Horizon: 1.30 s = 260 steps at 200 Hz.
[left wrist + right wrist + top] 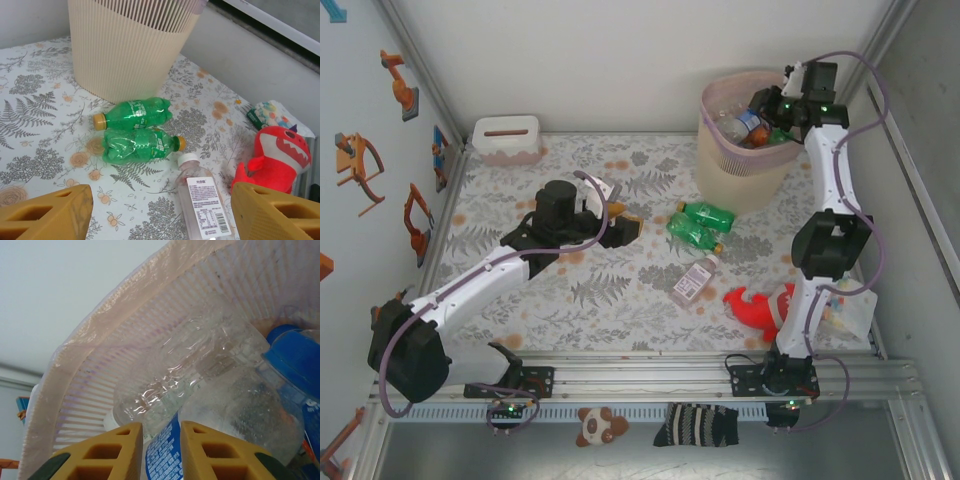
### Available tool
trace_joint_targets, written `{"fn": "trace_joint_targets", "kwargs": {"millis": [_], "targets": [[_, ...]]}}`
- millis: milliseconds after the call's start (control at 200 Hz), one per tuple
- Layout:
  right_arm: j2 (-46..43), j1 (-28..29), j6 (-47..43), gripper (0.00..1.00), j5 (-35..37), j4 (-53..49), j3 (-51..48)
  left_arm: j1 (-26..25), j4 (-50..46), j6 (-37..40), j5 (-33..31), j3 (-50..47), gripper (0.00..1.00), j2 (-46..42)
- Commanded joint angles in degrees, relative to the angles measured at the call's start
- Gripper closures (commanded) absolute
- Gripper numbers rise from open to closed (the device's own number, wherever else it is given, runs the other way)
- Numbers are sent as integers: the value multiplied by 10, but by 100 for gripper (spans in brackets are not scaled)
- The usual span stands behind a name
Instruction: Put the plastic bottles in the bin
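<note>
Bin [125,50]: ribbed matt beige plastic. Its lining [95,335]: thin, translucent, wrinkled film. Green bottles [137,112]: glossy translucent plastic, dented. Clear bottle [202,200]: smooth plastic with a glossy printed label. Shark toy [277,155]: soft red plush. Counter [40,150]: matt printed covering.

Soft, even white light leaves the tabletop [620,290] bright, with only faint, diffuse shadows. The left wrist view is sharp on the green bottles [137,114], though the fingers [50,210] of the left tool [162,200] blur at its bottom edge. Close up in the right wrist view, the clear bottle [190,360] looks soft, with small glints.
</note>
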Motion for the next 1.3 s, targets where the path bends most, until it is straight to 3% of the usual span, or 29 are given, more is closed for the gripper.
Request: {"fn": "trace_joint_targets", "kwargs": {"millis": [0,441,601,836,951,986,1051,1167,1297], "targets": [[-62,3,-10,74,13,-16,2,2,-15,-5,-9,0,28,-7],[-226,4,-59,72,53,-34,-149,-23,-114,28,-26,88,31,98],[-288,3,-73,71,68,-37,-225,-36,-158,42,-3,136,33,157],[-374,3,-83,71,100,-41,-332,-108,-209,19,-106,198,33,232],[-403,3,-93,71,115,-48,-362,-148,-215,-6,-145,214,24,260],[-410,3,-94,71,118,-51,-367,-162,-220,-15,-161,222,12,269],[-420,3,-97,71,120,-55,-376,-186,-231,-25,-197,234,3,284],[-437,3,-96,71,118,-58,-387,-223,-252,-39,-250,256,0,310],[-449,3,-100,71,116,-64,-393,-249,-273,-48,-269,280,1,342]]}}
